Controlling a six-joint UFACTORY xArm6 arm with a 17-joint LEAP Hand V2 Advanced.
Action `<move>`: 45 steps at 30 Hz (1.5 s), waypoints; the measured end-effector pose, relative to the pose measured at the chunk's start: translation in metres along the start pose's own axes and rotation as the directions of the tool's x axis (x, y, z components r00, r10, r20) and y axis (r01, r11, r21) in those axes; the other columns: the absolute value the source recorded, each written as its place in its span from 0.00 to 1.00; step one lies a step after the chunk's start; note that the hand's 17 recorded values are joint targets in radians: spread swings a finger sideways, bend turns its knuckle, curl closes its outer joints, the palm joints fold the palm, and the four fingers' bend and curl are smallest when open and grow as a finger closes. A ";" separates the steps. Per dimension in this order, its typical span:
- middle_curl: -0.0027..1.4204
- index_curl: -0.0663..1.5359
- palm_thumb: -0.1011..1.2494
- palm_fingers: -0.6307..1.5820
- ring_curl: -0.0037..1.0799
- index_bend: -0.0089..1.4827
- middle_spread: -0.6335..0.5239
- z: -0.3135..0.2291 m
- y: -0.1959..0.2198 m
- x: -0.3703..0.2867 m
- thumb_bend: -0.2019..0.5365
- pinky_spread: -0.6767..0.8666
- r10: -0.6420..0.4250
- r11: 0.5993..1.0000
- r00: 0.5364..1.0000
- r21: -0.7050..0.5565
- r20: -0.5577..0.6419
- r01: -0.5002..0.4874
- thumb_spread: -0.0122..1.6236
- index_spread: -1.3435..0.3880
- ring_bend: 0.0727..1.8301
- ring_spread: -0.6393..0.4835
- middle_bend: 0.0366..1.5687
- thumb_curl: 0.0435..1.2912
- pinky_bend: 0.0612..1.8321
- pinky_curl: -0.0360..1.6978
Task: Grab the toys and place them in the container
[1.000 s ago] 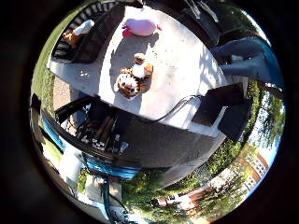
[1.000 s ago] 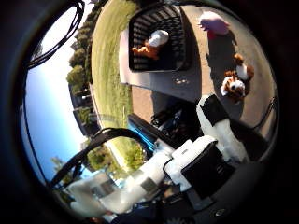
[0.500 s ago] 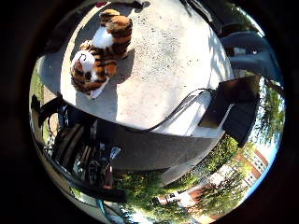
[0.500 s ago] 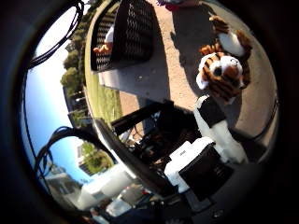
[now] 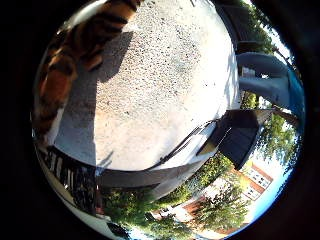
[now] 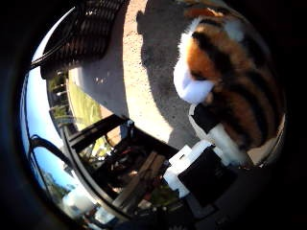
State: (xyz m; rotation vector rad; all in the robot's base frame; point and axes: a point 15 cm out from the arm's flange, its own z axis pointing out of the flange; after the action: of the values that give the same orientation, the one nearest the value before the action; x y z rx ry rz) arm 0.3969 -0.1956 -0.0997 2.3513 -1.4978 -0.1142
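A plush tiger [image 6: 235, 67], orange with black stripes and a white muzzle, lies on the grey table [image 5: 160, 90] and fills much of the right thumb side palm view, so it is close to the palm. Part of it also shows at the edge of the right little finger side palm view [image 5: 70, 60]. My hand [image 6: 206, 168] is right over the tiger, with white and black fingers reaching straight out beside its head. The fingers are not curled round it. A black mesh basket [image 6: 91, 34] stands further along the table near its edge.
A dark flat box [image 5: 245, 135] sits at the table's far edge. A black metal frame [image 6: 125, 163] stands below the table's edge beside the grass. Trees and buildings lie beyond.
The hand has come down much closer to the tiger, which now fills the view. The pink toy and the toy inside the basket have left the views.
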 end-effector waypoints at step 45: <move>0.76 0.53 0.82 0.66 0.79 0.37 0.34 -0.409 0.063 -0.182 0.25 0.56 -0.218 0.949 0.893 0.299 0.394 0.100 0.68 0.07 0.79 0.47 0.78 0.51 0.79 0.57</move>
State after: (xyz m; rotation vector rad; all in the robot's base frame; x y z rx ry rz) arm 0.3656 0.0440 0.2826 2.8082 -1.5837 -0.5245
